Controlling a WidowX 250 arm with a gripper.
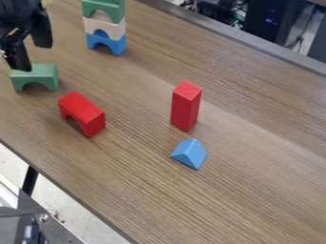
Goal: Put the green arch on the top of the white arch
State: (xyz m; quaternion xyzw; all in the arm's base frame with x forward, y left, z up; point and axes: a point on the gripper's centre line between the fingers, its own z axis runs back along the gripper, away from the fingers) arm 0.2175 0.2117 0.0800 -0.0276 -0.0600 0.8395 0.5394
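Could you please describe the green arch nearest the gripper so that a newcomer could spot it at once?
On the wooden table, look toward the left edge, where the black gripper hangs. The near green arch is just below it, opening downward, beside a red arch. Unlike the other green arch, which tops a stack, it sits directly on the wood.

so one arch (45, 73) sat left of another arch (87, 110), arch stack (111, 29) behind both, block (185, 107) off right, wedge (189, 154) in front of it
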